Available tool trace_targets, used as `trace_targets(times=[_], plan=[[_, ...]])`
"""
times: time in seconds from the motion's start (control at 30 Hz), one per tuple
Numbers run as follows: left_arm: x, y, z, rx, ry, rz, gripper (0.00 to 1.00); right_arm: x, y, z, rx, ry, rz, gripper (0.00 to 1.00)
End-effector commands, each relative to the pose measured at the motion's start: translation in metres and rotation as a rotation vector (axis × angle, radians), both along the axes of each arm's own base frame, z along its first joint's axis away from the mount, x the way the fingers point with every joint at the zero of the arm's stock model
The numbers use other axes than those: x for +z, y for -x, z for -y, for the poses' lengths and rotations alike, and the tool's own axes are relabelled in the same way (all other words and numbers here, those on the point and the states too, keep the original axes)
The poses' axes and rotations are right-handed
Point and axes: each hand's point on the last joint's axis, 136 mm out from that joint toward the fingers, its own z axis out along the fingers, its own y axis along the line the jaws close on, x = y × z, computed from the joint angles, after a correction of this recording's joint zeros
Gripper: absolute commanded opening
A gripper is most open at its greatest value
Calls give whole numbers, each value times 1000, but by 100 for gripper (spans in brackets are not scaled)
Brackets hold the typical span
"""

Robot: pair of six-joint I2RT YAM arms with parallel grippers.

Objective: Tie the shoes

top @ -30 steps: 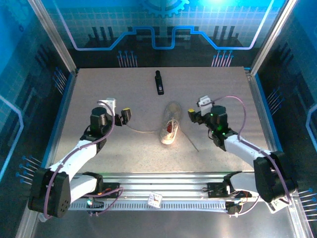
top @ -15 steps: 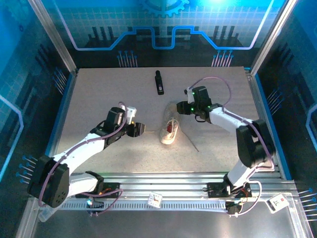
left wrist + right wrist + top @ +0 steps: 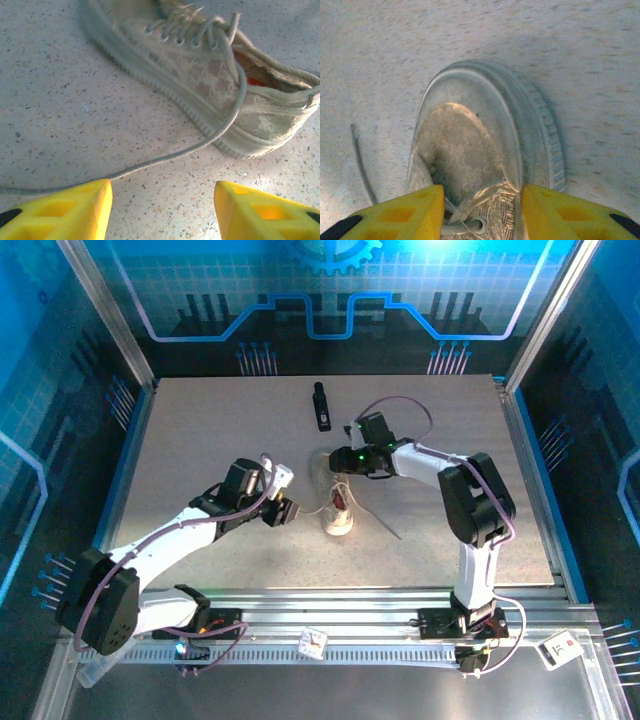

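Observation:
The small off-white shoe [image 3: 340,512] lies mid-table, toe pointing away, with its red lining showing. My right gripper [image 3: 347,458] is over the toe; in the right wrist view its yellow fingers [image 3: 400,215] press both sides of the shoe's [image 3: 470,130] front, at the lowest lace crossing. My left gripper [image 3: 286,508] stands open just left of the shoe. In the left wrist view, one lace [image 3: 165,159] trails from the shoe [image 3: 200,75] across the table to just beyond the left gripper's [image 3: 162,200] left fingertip, with nothing between the jaws.
A slim black bar [image 3: 321,406] lies near the back of the table, behind the shoe. The other lace [image 3: 385,525] trails over the table to the shoe's right. Blue walls and metal rails close in the speckled tabletop [image 3: 200,430].
Both arms swung inward. The right gripper came from the right onto the shoe's toe and narrowed around it. The left gripper moved right toward the shoe along the lace, its jaws narrowing.

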Motion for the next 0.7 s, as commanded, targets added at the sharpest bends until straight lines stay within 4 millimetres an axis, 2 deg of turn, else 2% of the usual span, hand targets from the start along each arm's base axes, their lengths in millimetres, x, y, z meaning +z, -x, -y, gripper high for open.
trace_targets(times=[0.0, 0.1, 0.23, 0.3, 0.47, 0.57, 0.67], plan=[[8, 7, 8, -94, -33, 81, 57, -10, 21, -11, 48, -11, -98, 46], [5, 9, 12, -123, -48, 81, 57, 8, 16, -2, 41, -20, -58, 47], [-5, 16, 29, -245, -108, 77, 59, 32, 6, 24, 25, -73, -5, 49], [-14, 19, 39, -319, -148, 70, 59, 38, 6, 38, 20, -83, 8, 49], [-40, 14, 48, -426, -261, 37, 60, 30, 24, 68, 35, -22, 14, 49], [-57, 4, 45, -429, -336, 21, 61, 19, 36, 77, 52, 31, -6, 49], [-69, 1, 45, -439, -364, 2, 61, 14, 46, 76, 66, 21, -25, 50]])
